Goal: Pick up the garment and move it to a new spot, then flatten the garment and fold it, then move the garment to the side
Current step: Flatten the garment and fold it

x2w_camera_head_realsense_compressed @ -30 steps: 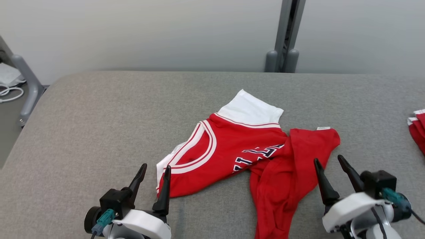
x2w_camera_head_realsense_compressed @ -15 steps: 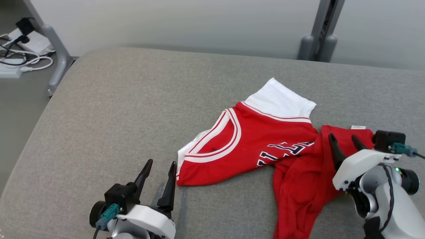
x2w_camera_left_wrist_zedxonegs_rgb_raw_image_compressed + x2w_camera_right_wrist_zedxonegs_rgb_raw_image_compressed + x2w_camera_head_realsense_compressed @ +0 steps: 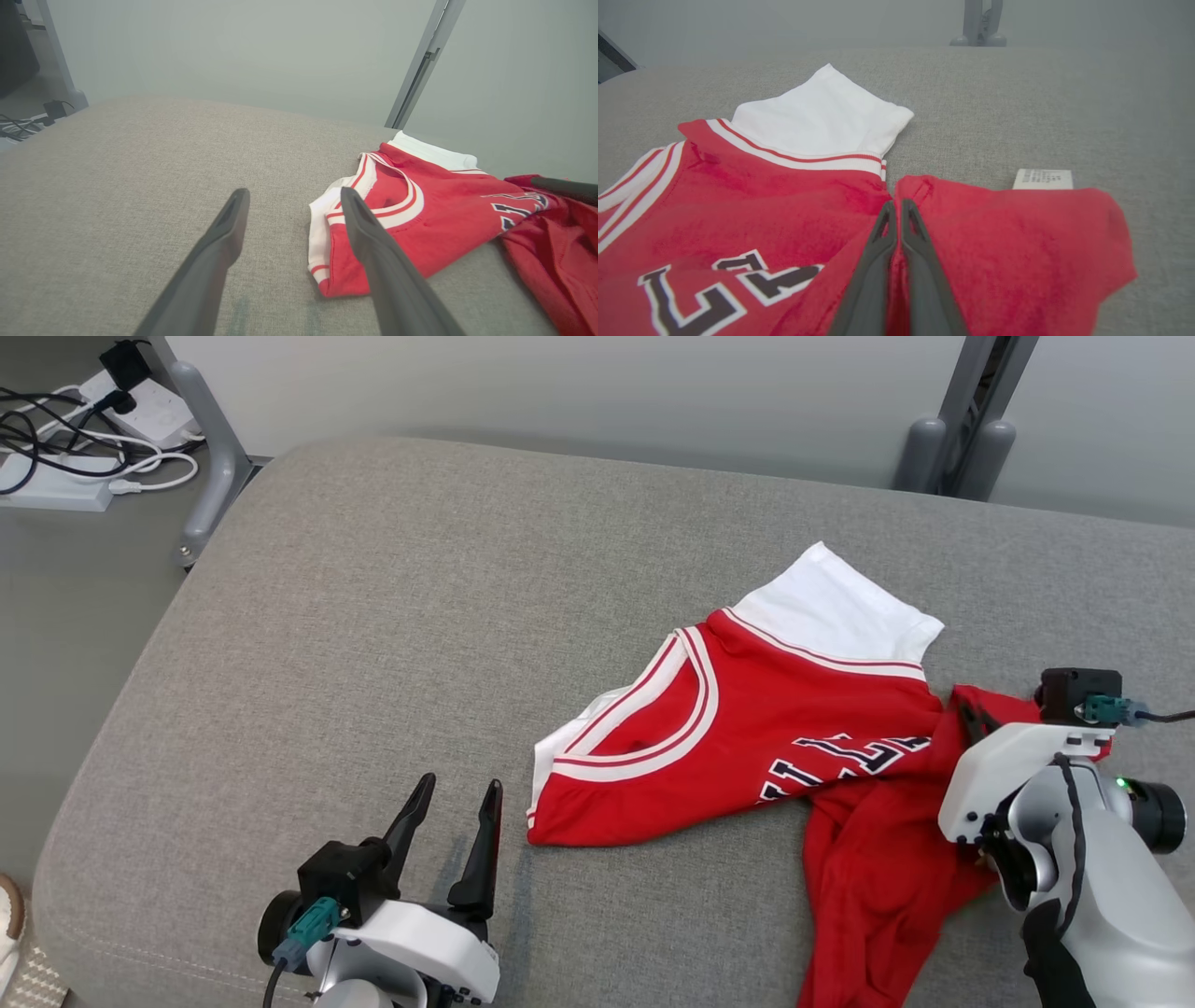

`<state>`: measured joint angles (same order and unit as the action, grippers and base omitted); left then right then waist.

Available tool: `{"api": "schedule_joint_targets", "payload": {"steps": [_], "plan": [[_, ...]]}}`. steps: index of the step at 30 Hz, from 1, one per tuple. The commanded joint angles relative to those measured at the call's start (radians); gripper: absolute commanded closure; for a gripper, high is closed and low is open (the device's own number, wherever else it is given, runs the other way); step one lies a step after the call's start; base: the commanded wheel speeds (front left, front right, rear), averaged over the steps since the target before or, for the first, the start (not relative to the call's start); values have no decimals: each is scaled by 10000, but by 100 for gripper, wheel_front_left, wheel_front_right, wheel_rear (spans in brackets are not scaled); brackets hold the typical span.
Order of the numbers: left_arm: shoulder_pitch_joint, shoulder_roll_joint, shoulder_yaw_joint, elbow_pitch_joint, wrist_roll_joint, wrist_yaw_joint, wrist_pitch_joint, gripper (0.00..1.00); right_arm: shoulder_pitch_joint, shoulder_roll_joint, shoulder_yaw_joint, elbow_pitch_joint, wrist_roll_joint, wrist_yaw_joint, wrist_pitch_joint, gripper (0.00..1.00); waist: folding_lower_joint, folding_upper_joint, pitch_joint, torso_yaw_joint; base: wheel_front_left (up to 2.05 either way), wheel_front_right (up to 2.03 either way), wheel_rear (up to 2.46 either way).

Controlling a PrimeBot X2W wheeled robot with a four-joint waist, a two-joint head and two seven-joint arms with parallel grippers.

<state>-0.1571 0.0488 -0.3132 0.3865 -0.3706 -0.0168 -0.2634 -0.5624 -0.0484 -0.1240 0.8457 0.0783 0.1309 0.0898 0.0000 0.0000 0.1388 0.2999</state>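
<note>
At the far left, cables (image 3: pixel 56 425) lie beyond the corner of the grey padded surface (image 3: pixel 327 616). The left gripper (image 3: pixel 462 782) hovers low over its front edge, fingers spread wide and holding nothing, just beside the garment (image 3: pixel 775 728) — a red and white jersey lying crumpled right of centre. The right gripper (image 3: pixel 896 205) is pinched tight on a red fold near the jersey's white panel

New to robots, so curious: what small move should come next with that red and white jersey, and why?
Probably lift the right gripper gently: it is pinched shut on a fold of the crumpled red and white jersey, which lies on the grey fabric cushion.
</note>
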Motion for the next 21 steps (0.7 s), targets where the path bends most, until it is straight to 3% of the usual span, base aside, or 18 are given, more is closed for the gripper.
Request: {"api": "schedule_joint_targets", "payload": {"steps": [1, 7, 14, 21], "plan": [[-167, 40, 49, 8, -35, 34, -15, 0, -107, -53, -46, -40, -89, -5, -178, 100, 0, 0, -26, -30, 0, 0, 0], [-140, 40, 32, 13, -77, 73, -15, 0, -322, -48, 155, -258, 35, -5, -686, 100, 0, 0, -188, -156, 0, 0, 0], [-55, 42, 58, 23, -34, 99, -15, 0, -1012, -68, 813, -1333, 614, -5, -1860, 100, 0, 0, -433, -331, 0, 0, 0], [99, 40, 130, 54, 46, 111, -15, 0, -1380, -551, 497, -2089, 427, -5, -2344, 100, 0, 0, -643, -426, 0, 0, 0]]}}
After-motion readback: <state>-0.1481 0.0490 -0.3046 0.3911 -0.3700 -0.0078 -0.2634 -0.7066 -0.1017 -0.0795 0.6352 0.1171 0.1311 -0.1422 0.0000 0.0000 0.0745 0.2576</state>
